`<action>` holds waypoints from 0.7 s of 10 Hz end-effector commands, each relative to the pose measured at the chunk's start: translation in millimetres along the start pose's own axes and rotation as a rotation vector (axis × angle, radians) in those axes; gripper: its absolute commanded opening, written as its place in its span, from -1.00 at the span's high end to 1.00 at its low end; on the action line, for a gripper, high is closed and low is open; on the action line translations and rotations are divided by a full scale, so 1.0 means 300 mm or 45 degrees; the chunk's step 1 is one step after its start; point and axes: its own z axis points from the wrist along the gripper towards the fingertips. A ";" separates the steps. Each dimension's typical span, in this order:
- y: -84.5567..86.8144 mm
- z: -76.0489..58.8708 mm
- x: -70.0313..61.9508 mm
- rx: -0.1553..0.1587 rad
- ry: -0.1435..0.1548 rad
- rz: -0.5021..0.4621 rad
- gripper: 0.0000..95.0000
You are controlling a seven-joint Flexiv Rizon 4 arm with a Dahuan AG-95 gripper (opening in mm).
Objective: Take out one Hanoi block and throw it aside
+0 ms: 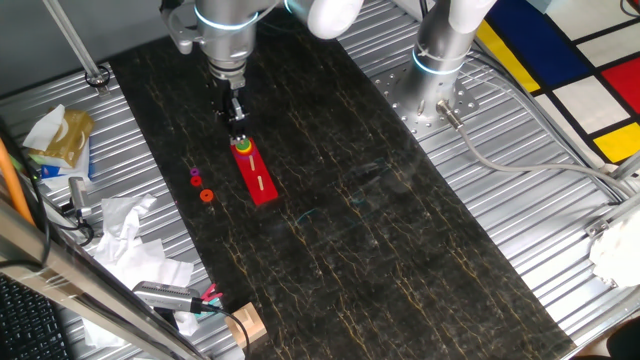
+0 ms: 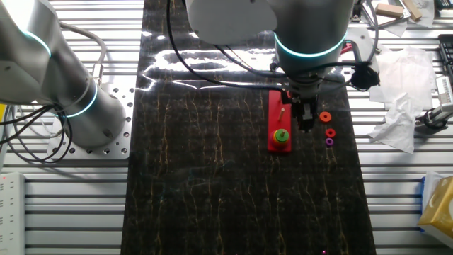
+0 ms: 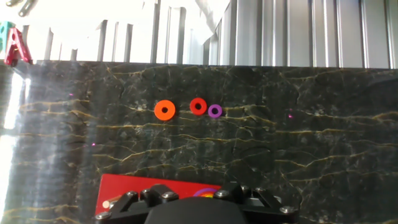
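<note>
A: Where does the job stand?

B: Early, I'd say. The green block (image 2: pixel 282 134) sits on top of the small stack on the end peg of the red base (image 2: pixel 277 117). So by my reading nothing has been taken off in this go.

A: And the gripper?

B: The gripper (image 2: pixel 306 122) hangs well above that end of the base, on the side facing the loose rings. In one fixed view it (image 1: pixel 238 135) looks right above the stack. It does not touch the block.

A: Jaws parted or clamped?

B: Parted, though hard to see. The fingers are dark and small in both fixed views, and the hand view shows only the gripper body at the bottom edge, with a strip of the base behind it.

A: What else lies near the base?

B: Three loose rings on the dark mat (image 3: pixel 311 162), well apart from the base, in a short row: an orange ring (image 3: pixel 164 110), a red ring (image 3: pixel 198 106) and a purple ring (image 3: pixel 214 111), the last two nearly touching. They look like blocks already cast off, though that is only a guess.

A: So what is left?

B: All of it, as far as I judge: close on the green block, lift it clear of the peg, carry it away from the base and drop it, likely near those rings.
</note>
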 end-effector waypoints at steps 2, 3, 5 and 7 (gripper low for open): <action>-0.004 0.014 -0.004 -0.005 0.003 0.006 -0.20; -0.007 0.021 -0.005 -0.004 0.003 0.008 -0.20; -0.009 0.025 -0.004 -0.003 0.003 0.007 -0.20; -0.011 0.029 -0.004 -0.003 0.007 0.007 -0.20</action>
